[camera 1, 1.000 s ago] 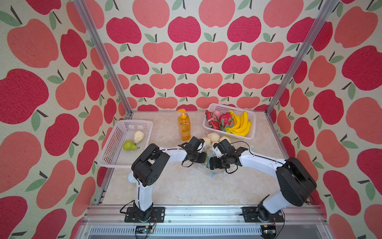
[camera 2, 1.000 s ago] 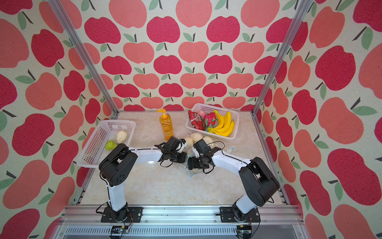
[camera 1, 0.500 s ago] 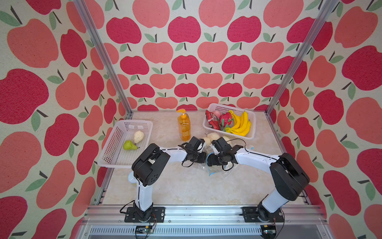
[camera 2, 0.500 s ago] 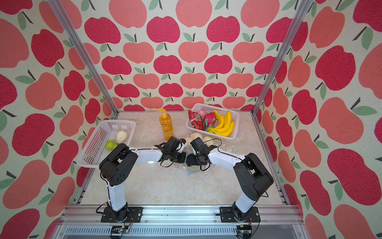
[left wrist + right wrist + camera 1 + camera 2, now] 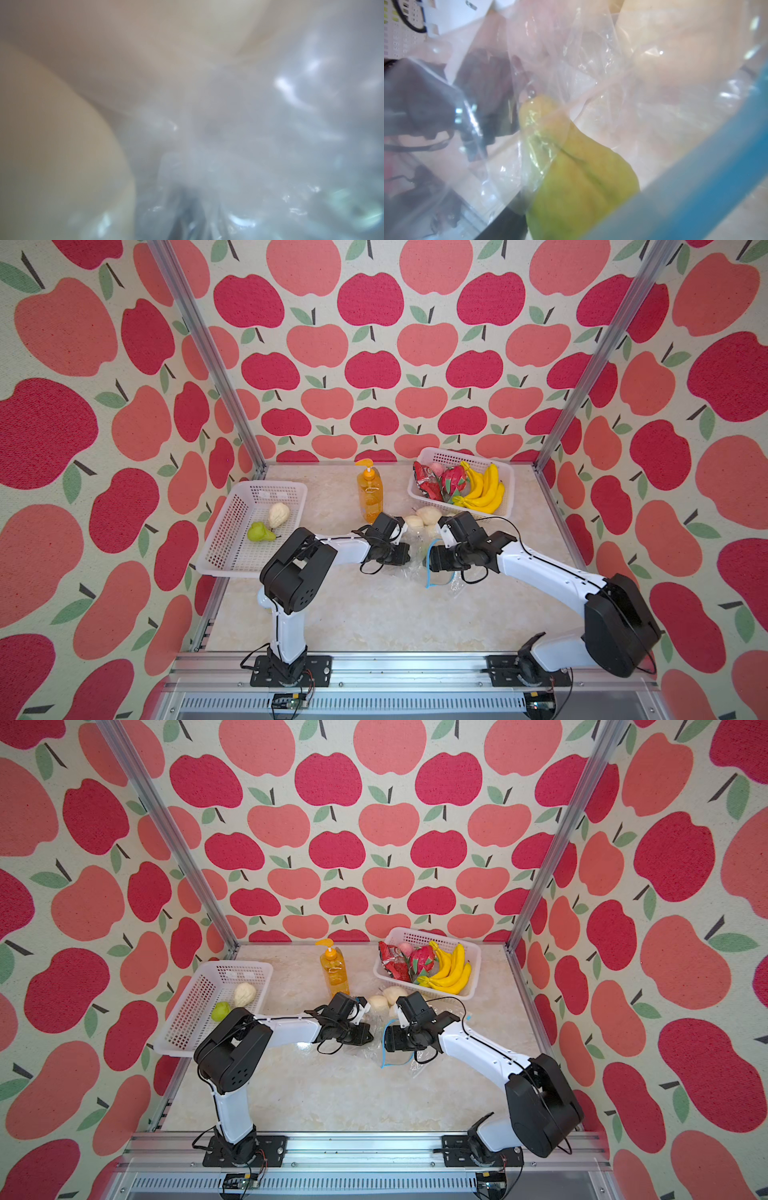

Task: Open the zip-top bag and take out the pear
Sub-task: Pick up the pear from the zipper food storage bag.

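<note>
The clear zip-top bag [image 5: 417, 541] lies crumpled at mid-table in both top views, its blue zip rim [image 5: 427, 572] gaping toward the right arm. My left gripper [image 5: 405, 556] is shut on the bag's plastic from the left; its wrist view shows only blurred film [image 5: 249, 145] and pale fruit. My right gripper [image 5: 429, 562] reaches into the bag's mouth. In the right wrist view the yellow-green pear [image 5: 581, 176] sits inside the bag between the jaws, with one dark finger [image 5: 508, 225] against its side. The blue rim [image 5: 695, 187] hides the other finger.
Two pale round fruits [image 5: 424, 518] lie just behind the bag. An orange soap bottle [image 5: 369, 493] stands behind the left gripper. A white basket [image 5: 509, 493] with bananas is at back right. Another basket [image 5: 232, 547] at left holds a green pear and a pale fruit.
My right gripper has risen in the bag's mouth, and its jaws have narrowed around the pear. The left gripper has stayed put.
</note>
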{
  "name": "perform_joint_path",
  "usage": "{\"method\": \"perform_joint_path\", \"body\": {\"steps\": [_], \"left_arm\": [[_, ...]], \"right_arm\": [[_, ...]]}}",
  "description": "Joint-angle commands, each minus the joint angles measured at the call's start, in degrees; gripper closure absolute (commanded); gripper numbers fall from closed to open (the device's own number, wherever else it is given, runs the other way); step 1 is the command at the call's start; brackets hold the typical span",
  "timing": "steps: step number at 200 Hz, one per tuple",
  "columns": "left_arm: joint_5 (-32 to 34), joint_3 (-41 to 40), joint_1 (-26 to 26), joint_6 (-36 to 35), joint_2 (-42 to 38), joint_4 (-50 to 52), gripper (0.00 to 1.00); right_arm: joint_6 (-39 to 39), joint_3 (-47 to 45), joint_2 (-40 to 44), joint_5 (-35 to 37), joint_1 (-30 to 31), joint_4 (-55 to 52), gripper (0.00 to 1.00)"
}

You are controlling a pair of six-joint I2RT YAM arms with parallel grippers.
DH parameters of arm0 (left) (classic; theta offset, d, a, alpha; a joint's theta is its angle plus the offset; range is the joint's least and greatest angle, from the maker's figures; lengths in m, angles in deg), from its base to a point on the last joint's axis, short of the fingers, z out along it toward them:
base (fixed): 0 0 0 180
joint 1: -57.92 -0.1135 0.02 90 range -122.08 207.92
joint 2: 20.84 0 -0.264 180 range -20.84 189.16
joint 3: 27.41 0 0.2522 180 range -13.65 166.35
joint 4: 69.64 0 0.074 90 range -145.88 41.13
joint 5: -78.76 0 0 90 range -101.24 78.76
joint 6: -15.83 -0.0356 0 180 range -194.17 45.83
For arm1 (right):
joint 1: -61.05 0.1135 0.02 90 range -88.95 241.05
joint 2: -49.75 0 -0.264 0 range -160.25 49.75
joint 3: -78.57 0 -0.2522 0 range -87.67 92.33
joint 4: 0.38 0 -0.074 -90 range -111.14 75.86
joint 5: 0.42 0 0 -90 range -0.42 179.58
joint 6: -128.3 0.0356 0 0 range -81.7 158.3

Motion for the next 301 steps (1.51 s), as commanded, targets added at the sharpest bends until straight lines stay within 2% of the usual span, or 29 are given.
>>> {"method": "perform_joint_path", "body": {"steps": [1,36,56,99,130,163,198,223,248,260,291,301], "left_arm": [[5.9,-3.5,-1.4,-0.5,2.9,10.3,1.0],[6.3,-2.8,-1.5,-0.9,3.0,11.2,1.0],[6.1,-2.6,-1.8,-0.9,3.1,11.2,1.0],[6.0,-3.1,-2.8,-1.6,1.7,11.4,1.0],[5.2,-4.1,-3.5,-2.3,0.4,11.0,1.0],[4.8,-3.6,-3.5,-3.0,0.0,12.0,1.0],[3.2,-2.1,-3.7,-4.2,-1.9,13.6,1.0],[1.2,-2.1,-3.6,-5.6,-7.3,14.2,0.91],[0.7,-0.2,-3.7,-7.4,-14.0,18.2,0.74],[0.6,1.3,-3.8,-8.3,-16.5,20.6,0.62],[-2.5,3.4,-5.1,-9.1,-22.7,23.1,0.4],[-4.8,3.4,-6.3,-8.5,-24.6,22.4,0.37]], "right_arm": [[-4.3,-1.8,4.7,-8.1,-2.2,-5.6,0.48],[-8.1,-2.7,11.2,-14.1,-7.0,-11.8,0.48],[-9.8,-1.9,13.5,-14.8,-8.3,-16.6,0.48],[-8.6,-0.9,13.8,-6.9,-8.6,-23.3,0.47],[-6.8,0.0,12.7,-0.7,-8.4,-25.3,0.52],[-6.3,1.6,15.1,0.8,-9.3,-27.1,0.52],[-7.1,4.0,18.0,0.2,-15.7,-29.6,0.52],[-7.5,6.7,19.9,-5.0,-21.1,-28.2,0.53],[-6.5,8.3,21.3,-10.9,-24.9,-24.0,0.52],[-5.5,8.2,22.1,-13.8,-25.6,-20.8,0.52],[-2.3,6.7,24.0,-19.7,-25.7,-11.8,0.52],[-1.8,6.5,24.0,-21.6,-25.7,-9.7,0.52]]}}
